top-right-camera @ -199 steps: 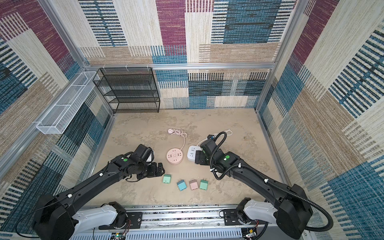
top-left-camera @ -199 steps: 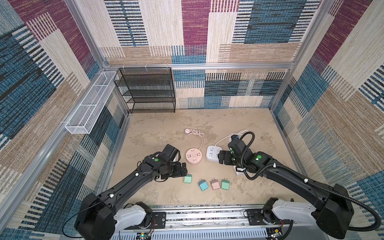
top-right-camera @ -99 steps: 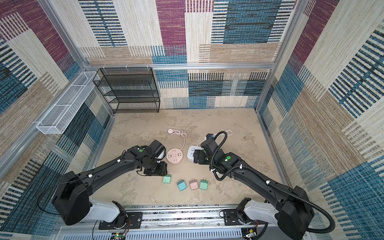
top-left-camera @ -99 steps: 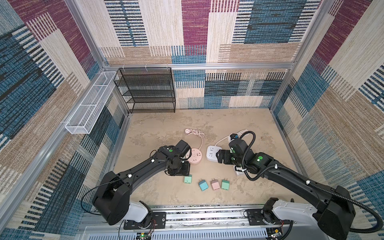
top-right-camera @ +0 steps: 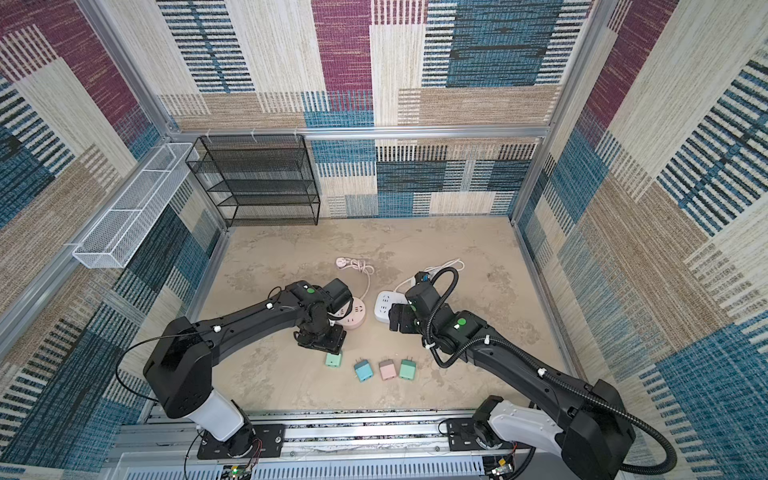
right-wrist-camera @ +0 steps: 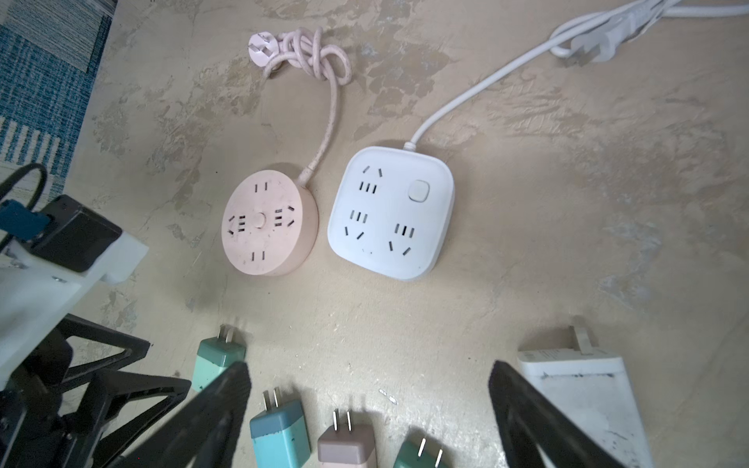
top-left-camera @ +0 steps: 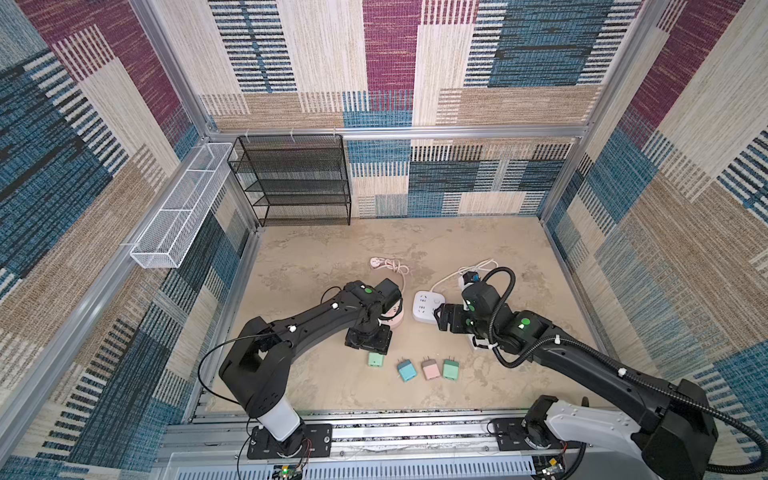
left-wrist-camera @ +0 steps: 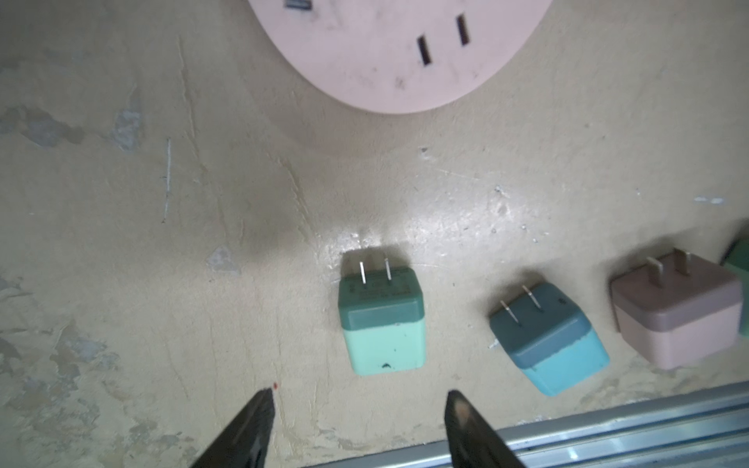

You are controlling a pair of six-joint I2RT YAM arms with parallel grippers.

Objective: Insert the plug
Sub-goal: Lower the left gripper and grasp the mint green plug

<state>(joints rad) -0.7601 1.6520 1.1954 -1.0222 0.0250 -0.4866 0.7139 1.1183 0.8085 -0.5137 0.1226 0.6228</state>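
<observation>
L hand [top-right-camera: 325, 345] nr mint plug [top-right-camera: 333, 360], by pink socket [top-right-camera: 354, 319]

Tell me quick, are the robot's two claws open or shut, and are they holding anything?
Left gripper: open, holding nothing; the mint-green plug lies just beyond its fingertips.
Right gripper: open, holding nothing.

Ahead of the left jaws the pink round socket [left-wrist-camera: 385, 52], and to their side a dark green plug [left-wrist-camera: 739, 279], run off the picture's edge; in both top views the left arm [top-left-camera: 316, 318] hides part of that socket; beside the right jaws, a white adapter [right-wrist-camera: 583, 389] is cut off.
</observation>
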